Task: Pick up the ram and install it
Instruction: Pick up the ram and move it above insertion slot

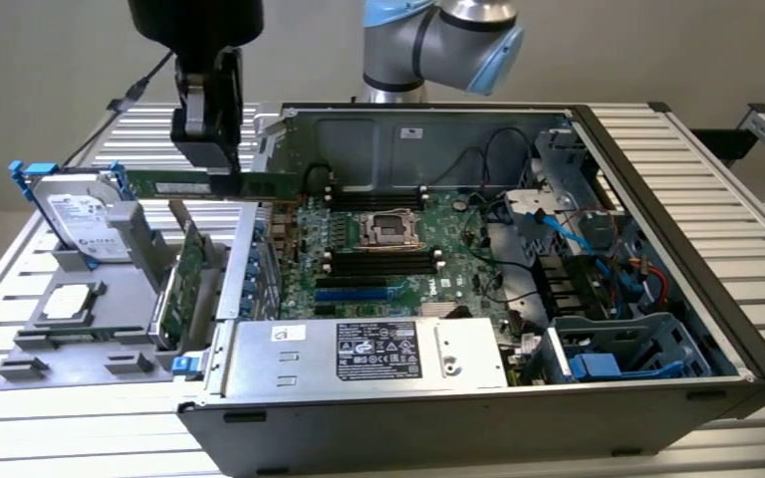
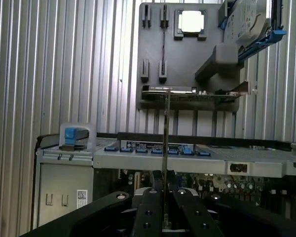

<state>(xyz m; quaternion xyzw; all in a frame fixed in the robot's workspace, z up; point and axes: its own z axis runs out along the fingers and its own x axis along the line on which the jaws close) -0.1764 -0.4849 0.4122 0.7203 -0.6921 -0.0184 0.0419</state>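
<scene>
Upper left of the exterior view, item one: the gripper, black, hanging fingers-down from the arm, closed narrow on the ram. I read the grip as firm, with the fingers pinching the stick near its middle. Item two: the ram itself, a slim green stick held level in the air, clear of every surface, one end reaching toward the hard drive and the other crossing the left wall of the computer case. From the wrist view I see the ram edge-on as a thin line rising out from between the two dark fingers of the gripper. Item three: the grey holder at the exterior view's left, on the slatted table, carrying the hard drive upright in its blue-handled bracket, a square processor lying flat, and a green expansion card standing on edge just beside the case. Item four: the case, lying open, with the motherboard inside, its processor socket between two banks of black memory slots, and the power supply along the near side. Loose blue and black cables fill the case toward the exterior view's right.
</scene>
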